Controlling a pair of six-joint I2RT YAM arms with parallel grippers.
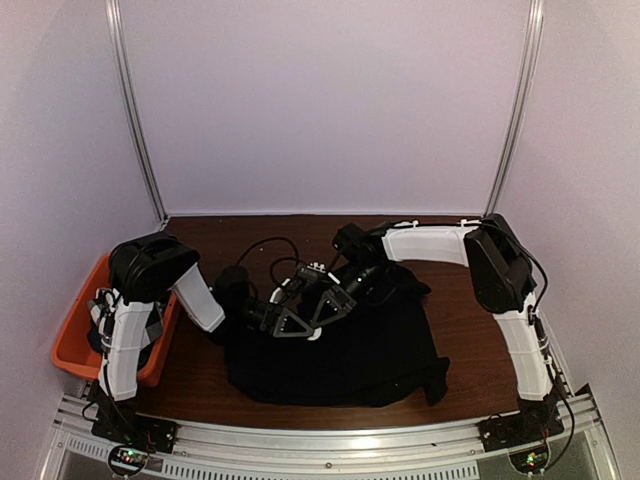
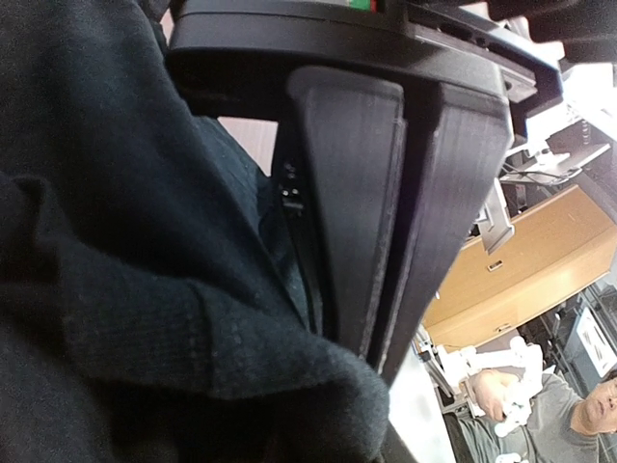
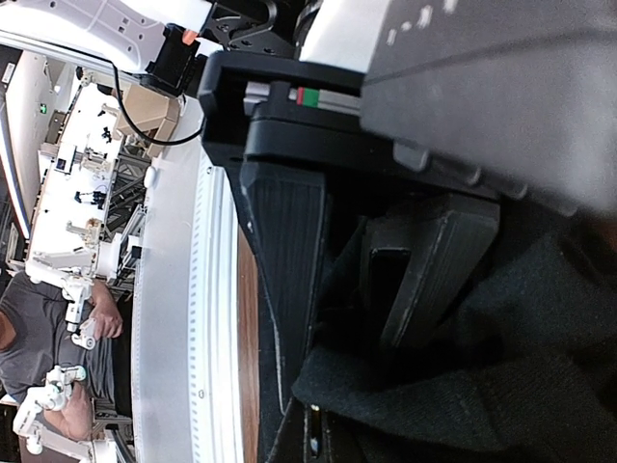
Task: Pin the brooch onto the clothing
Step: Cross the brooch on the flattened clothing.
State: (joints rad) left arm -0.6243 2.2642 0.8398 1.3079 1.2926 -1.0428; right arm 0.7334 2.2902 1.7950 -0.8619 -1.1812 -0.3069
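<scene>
Shirt (image 1: 370, 350) is lying bunched up in the middle of the table (image 1: 470, 310), right in front of both arms, so that's where your work is. Going from the left: the orange bin (image 1: 70, 345) sits by the left arm's base, half hidden behind it, and I can't make out what's in it. Left gripper (image 2: 381, 362) is down at the shirt's upper left edge with its jaws nearly together and the tips buried in a fold of the black knit. I can't tell if it's actually got fabric or is just pressed against it. Right gripper (image 3: 337, 376), just beside it, is clamped down with a ridge of the shirt pinched between its fingers. Brooch, honestly, I can't find in any view, not on the cloth and not in a jaw, it's too dark and crowded in there. So my read: you've got the fabric gathered up, but nothing shows a pin through it, and I'd call the pinning itself not done yet
</scene>
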